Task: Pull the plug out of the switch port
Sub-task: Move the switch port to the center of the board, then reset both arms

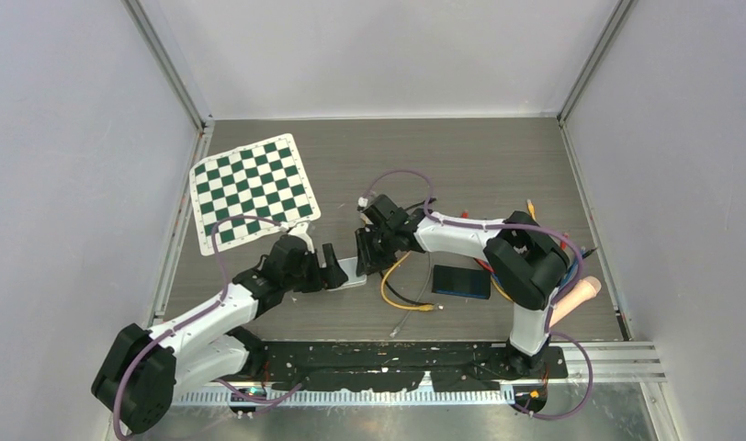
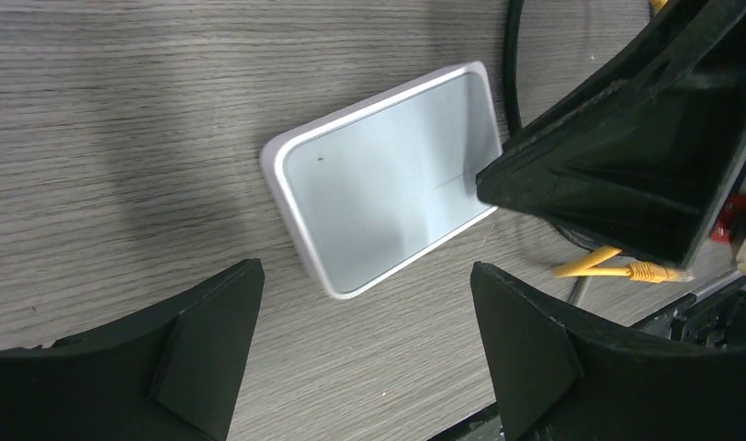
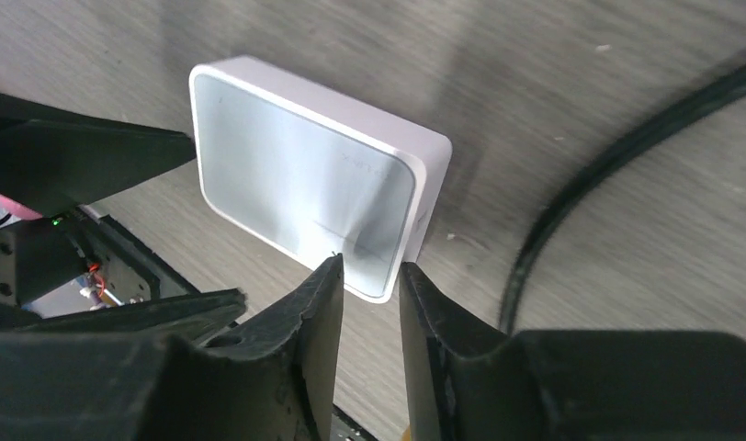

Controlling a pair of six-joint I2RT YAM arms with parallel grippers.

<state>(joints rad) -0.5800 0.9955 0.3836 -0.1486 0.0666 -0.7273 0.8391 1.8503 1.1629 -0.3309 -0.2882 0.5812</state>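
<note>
The white switch (image 1: 355, 273) lies flat on the table between my two grippers; its ports do not show. It also shows in the left wrist view (image 2: 388, 179) and in the right wrist view (image 3: 305, 175). A yellow cable (image 1: 389, 280) ends in a loose plug (image 1: 430, 308) lying on the table, which also shows in the left wrist view (image 2: 649, 271). My left gripper (image 1: 337, 273) (image 2: 367, 312) is wide open, just short of the switch's near corner. My right gripper (image 1: 369, 250) (image 3: 369, 271) hovers over the switch's other end, its jaws a narrow gap apart and empty.
A green-and-white checkerboard (image 1: 252, 191) lies at the back left. A dark flat slab (image 1: 461, 281) lies right of the yellow cable. A black cable (image 3: 581, 184) curves on the table beside the switch. More coloured cables (image 1: 571, 253) lie by the right arm.
</note>
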